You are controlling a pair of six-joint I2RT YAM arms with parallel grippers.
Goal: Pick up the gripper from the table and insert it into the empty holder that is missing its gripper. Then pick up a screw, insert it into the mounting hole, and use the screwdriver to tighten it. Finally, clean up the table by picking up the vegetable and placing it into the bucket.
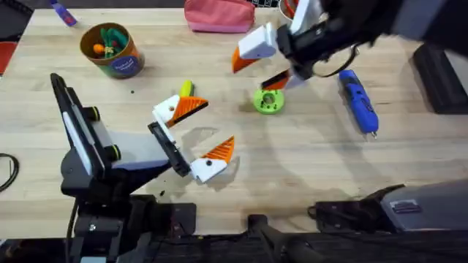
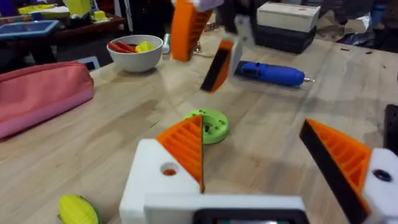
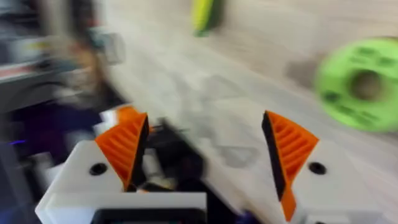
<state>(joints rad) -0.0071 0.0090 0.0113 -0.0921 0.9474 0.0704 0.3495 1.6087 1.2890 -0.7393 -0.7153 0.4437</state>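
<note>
Overhead: both jaws wide, seemingly empty.

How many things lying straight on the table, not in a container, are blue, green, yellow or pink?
Blue: 2, screwdriver and pen
Green: 1, disc
Yellow: 1, corn
Pink: 1, pouch
Total: 5
</note>
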